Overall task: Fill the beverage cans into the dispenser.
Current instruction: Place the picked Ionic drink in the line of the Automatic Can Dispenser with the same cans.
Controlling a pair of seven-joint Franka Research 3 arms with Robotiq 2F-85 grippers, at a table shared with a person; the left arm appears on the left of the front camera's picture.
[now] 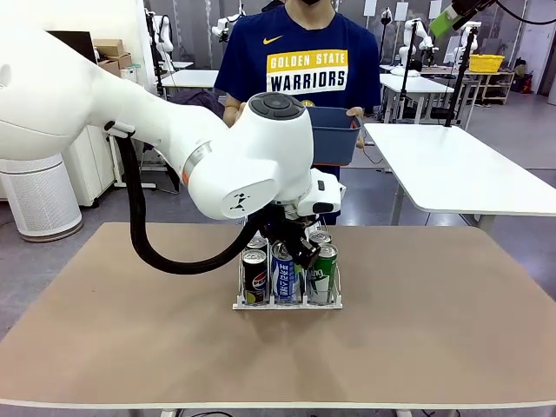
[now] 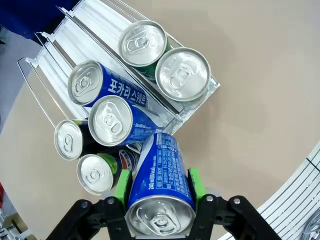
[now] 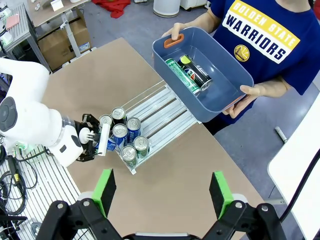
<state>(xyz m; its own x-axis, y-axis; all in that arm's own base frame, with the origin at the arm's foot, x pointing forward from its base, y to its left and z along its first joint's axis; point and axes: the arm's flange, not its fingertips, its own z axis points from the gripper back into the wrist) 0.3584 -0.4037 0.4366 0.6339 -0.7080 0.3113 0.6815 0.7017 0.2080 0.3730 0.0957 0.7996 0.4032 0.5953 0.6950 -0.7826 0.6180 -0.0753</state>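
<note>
**Q:** Where do we find the cans?

**A:** We see one blue-and-white can (image 2: pixel 160 180) tilted between the green pads of the left gripper (image 2: pixel 159 186), which is clamped on its sides. Its far end lies just beside the front row of cans, at the near end of the rack (image 2: pixel 95 30).

**Q:** And the rack itself?

**A:** It stands on the middle of the brown table (image 1: pixel 434 330). We count six standing cans (image 2: pixel 182 74) in it, two to each lane.

**Q:** What do we see farther out?

**A:** At the far side of the table the person's hands (image 3: pixel 260 90) hold a dark blue tub (image 3: pixel 220 95), and two more cans (image 3: pixel 196 74) lie inside it. The right gripper (image 3: pixel 162 192) hangs high above the table, its jaws spread wide and gripping nothing.
</note>
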